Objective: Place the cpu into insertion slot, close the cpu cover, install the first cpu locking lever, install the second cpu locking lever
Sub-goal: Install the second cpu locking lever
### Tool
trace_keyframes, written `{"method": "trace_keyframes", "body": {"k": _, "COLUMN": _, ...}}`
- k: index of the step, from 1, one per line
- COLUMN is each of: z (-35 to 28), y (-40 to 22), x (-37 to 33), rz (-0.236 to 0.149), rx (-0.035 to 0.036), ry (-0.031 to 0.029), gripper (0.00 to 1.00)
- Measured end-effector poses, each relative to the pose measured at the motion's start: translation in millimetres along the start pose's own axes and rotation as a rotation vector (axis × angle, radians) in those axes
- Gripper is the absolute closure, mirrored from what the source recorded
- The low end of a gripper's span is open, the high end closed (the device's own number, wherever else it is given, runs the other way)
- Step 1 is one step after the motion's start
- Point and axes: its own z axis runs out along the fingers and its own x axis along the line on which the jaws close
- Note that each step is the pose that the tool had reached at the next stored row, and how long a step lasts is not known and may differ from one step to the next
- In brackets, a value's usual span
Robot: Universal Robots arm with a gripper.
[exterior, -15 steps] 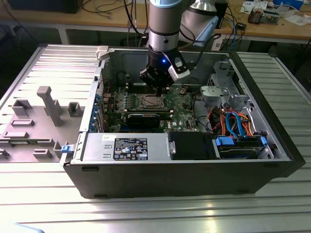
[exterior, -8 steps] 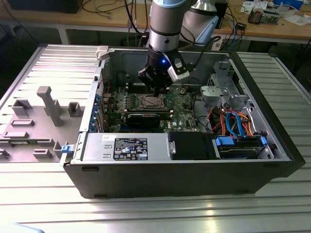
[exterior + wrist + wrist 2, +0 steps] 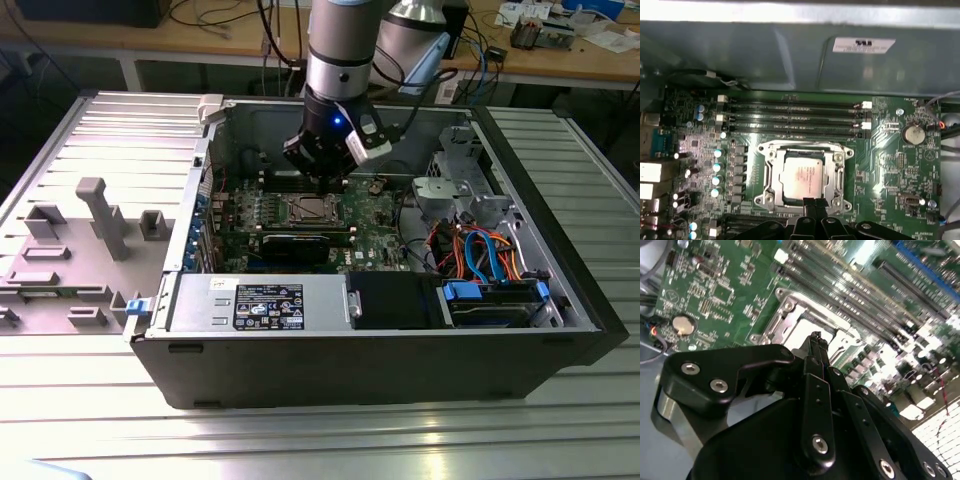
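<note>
CPU (image 3: 801,177) is already sitting in the insertion slot (image 3: 771,172), silver top facing up, and the cpu cover (image 3: 837,165) is lying flat around it, framing the chip through its window. You are looking at the socket near the middle of the green motherboard (image 3: 890,165), just beside the long memory slots (image 3: 795,120) and inside the open computer case (image 3: 300,390).

The gripper (image 3: 810,204) is hovering above the socket. In both wrist views its fingertips are pressed together, pinching nothing, and the tip (image 3: 815,337) is pointing at the frame's rim. From the tool, the chip is lying below. In the exterior view the gripper (image 3: 325,180) is hanging just above the socket.

You cannot tell whether the tip is touching the frame. The locking levers are too fine to make out, so whether either one is latched is not shown. The gripper body is hiding the near rim of the socket in the second wrist view.
</note>
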Motion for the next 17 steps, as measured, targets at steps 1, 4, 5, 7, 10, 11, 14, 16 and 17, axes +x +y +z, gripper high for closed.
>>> {"method": "trace_keyframes", "body": {"k": 1, "z": 0.1, "y": -2.6, "x": 0.6, "rz": 0.000, "rx": -0.0001, "ry": -0.0009, "gripper": 0.89}}
{"method": "trace_keyframes", "body": {"k": 4, "z": 0.8, "y": -8.8, "x": 2.6, "rz": 0.000, "rx": 0.0002, "ry": -0.0048, "gripper": 0.89}}
{"method": "trace_keyframes", "body": {"k": 5, "z": 1.0, "y": -9.4, "x": 3.0, "rz": 0.000, "rx": 0.0002, "ry": -0.0063, "gripper": 0.89}}
{"method": "trace_keyframes", "body": {"k": 7, "z": 1.1, "y": -9.5, "x": 3.0, "rz": -0.001, "rx": 0.0002, "ry": -0.0068, "gripper": 0.89}}
{"method": "trace_keyframes", "body": {"k": 10, "z": 1.1, "y": -9.5, "x": 3.1, "rz": 0.000, "rx": 0.0002, "ry": -0.0070, "gripper": 0.89}}
{"method": "trace_keyframes", "body": {"k": 11, "z": 1.1, "y": -9.5, "x": 3.1, "rz": 0.000, "rx": 0.0002, "ry": -0.0070, "gripper": 0.89}}
{"method": "trace_keyframes", "body": {"k": 14, "z": 1.1, "y": -9.5, "x": 3.1, "rz": -0.001, "rx": 0.0002, "ry": -0.0070, "gripper": 0.89}}
{"method": "trace_keyframes", "body": {"k": 16, "z": 1.1, "y": -9.5, "x": 3.1, "rz": 0.000, "rx": 0.0002, "ry": -0.0071, "gripper": 0.89}}
{"method": "trace_keyframes", "body": {"k": 17, "z": 1.0, "y": -9.5, "x": 3.1, "rz": 0.000, "rx": 0.0002, "ry": -0.0070, "gripper": 0.89}}
